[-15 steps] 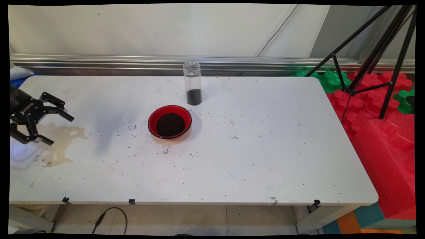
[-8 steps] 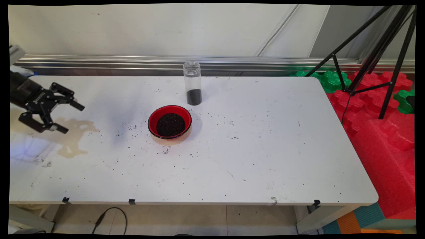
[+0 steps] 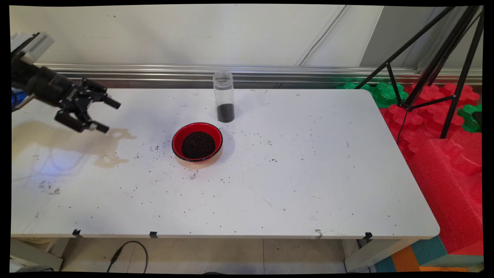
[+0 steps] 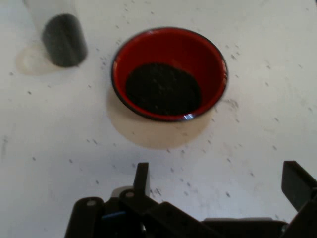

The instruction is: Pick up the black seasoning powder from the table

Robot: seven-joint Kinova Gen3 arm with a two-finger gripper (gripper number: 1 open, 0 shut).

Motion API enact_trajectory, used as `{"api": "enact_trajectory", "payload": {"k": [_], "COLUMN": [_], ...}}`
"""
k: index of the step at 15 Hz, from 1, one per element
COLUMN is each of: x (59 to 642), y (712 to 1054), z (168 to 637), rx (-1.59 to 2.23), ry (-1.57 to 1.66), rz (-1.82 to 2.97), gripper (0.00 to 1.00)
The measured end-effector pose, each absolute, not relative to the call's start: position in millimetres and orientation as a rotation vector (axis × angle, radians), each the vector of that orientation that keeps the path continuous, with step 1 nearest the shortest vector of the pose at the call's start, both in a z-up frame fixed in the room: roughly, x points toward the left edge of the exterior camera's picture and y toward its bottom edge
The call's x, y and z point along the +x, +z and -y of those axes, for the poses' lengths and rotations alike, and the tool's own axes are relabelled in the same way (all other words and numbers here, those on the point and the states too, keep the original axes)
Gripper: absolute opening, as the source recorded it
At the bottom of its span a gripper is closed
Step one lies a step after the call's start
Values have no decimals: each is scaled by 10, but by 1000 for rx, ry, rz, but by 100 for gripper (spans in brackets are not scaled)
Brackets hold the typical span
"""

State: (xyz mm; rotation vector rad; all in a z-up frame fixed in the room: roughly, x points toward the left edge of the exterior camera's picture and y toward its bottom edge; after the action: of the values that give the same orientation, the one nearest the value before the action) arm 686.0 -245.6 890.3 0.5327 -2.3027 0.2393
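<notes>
My black gripper (image 3: 108,115) hangs open above the table's left side, pointing right, with nothing between its fingers. A red bowl (image 3: 197,141) holding dark grains stands right of it, some way off. Behind the bowl stands an upright clear jar (image 3: 224,96) with dark grains in its bottom. In the hand view the red bowl (image 4: 169,73) lies ahead of the open gripper (image 4: 218,181), and the jar (image 4: 60,34) stands at the upper left.
A brownish shadow of the arm and gripper falls over the white table (image 3: 308,173) under the gripper. Dark grains lie scattered around the bowl. A black tripod (image 3: 436,65) and red and green foam blocks (image 3: 444,146) stand past the table's right edge.
The gripper has risen and moved right and toward the far side of the table, closer to the bowl. Its fingers stayed open. Bowl and jar have not moved.
</notes>
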Motion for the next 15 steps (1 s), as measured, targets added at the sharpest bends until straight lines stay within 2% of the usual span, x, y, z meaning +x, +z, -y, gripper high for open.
{"api": "enact_trajectory", "payload": {"k": [15], "x": [6412], "y": [8898], "z": [3354], "rx": [600], "ry": [401], "rz": [2134], "gripper": [100]}}
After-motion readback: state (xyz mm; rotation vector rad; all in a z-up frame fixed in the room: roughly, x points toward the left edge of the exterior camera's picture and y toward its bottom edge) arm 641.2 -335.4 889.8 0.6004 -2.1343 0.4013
